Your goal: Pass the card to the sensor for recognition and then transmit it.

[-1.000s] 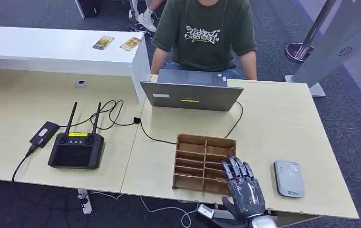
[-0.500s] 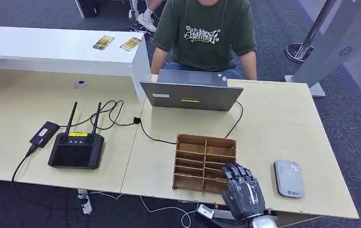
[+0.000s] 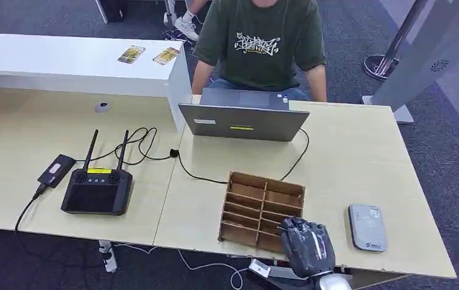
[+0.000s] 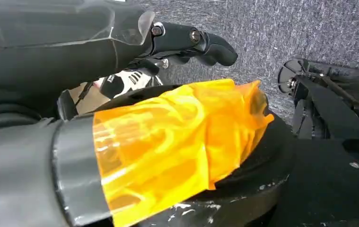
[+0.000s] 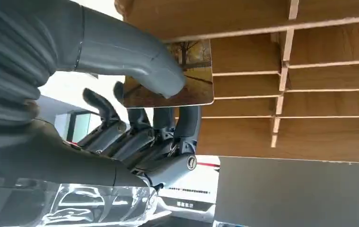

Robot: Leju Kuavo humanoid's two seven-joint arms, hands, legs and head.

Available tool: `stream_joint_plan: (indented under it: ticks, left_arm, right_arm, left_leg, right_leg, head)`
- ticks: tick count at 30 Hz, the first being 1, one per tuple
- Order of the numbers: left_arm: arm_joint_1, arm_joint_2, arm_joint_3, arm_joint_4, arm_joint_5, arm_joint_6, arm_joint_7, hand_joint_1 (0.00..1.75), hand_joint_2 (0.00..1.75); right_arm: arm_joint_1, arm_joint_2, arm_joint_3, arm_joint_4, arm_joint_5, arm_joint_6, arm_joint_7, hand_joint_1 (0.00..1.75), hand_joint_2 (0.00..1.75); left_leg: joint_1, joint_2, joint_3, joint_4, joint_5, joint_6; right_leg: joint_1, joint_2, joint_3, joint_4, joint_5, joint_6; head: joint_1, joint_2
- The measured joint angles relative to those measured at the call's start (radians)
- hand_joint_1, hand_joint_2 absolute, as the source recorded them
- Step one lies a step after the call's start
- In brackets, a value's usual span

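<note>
Since the earlier frames, the fingers of the right hand point(image 3: 307, 246) are curled in where they were stretched out flat over the wooden rack point(image 3: 261, 210), and the rack is skewed a little, its far right corner swung away from the laptop point(image 3: 243, 121). The hand itself is drawn slightly back toward the near edge of the worktop point(image 3: 348, 157).

The right hand is seen knuckles-up at the rack's near right corner, close to the worktop's near edge. In the right wrist view the card point(image 5: 177, 78), printed with an autumn tree scene, is pinched between the thick grey thumb and the darker fingers point(image 5: 187, 124) beneath it, so the hand is closed on the card. The card is held against the open front of the rack's compartments, one end still at a slot.

The sensor point(image 3: 367, 226), a flat grey pad, lies near the worktop's near right corner, just beside the hand and apart from it.

The left hand point(image 4: 194, 40) hangs over the carpet; its fingers are seen stretched out, with nothing visible in them.
</note>
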Motion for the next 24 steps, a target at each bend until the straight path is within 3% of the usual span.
stream_joint_plan:
  ticks: [15, 24]
  left_arm:
    - [0.0, 0.0, 0.0, 0.0, 0.0, 0.0, -0.003, 0.0, 0.0]
    - [0.0, -0.002, 0.0, 0.0, 0.0, 0.011, -0.012, 0.0, 0.0]
  right_arm:
    - [0.004, 0.006, -0.004, 0.0, -0.006, -0.056, -0.017, 1.75, 1.75]
    - [0.045, 0.065, -0.054, -0.076, -0.017, -0.315, -0.065, 1.75, 1.75]
  left_leg:
    - [0.0, 0.0, 0.0, 0.0, 0.0, 0.0]
    - [0.0, 0.0, 0.0, 0.0, 0.0, 0.0]
  right_leg:
    - [0.0, 0.0, 0.0, 0.0, 0.0, 0.0]
    - [0.0, 0.0, 0.0, 0.0, 0.0, 0.0]
  head:
    - [0.0, 0.0]
    - [0.0, 0.0]
